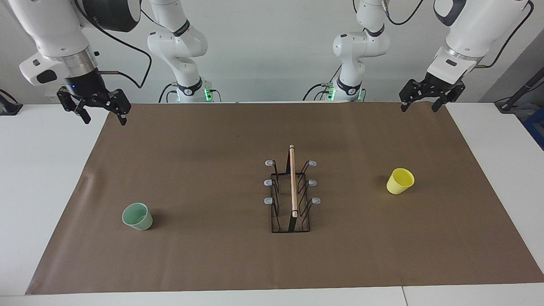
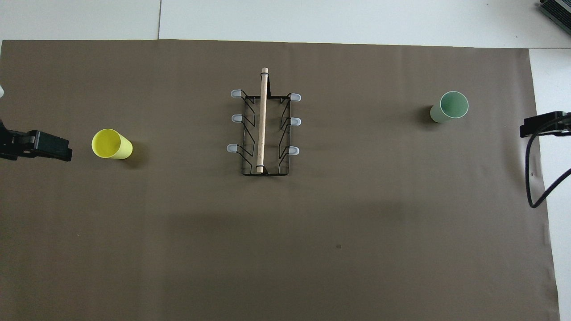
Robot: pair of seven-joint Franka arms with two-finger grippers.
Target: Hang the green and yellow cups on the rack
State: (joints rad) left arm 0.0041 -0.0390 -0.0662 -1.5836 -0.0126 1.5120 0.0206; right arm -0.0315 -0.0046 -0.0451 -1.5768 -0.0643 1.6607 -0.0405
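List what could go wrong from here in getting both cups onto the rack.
1. Both cups stand upright, mouths up: the green cup and the yellow cup likely need turning over to sit on a peg, and a smooth tapered cup may slip in the turn.
2. The rack is light wire; a push on a peg may slide or tip it.
3. Left gripper and right gripper, both open, would meet at the narrow rack and might collide.

Both arms' (image 1: 51,34) upper links cropped
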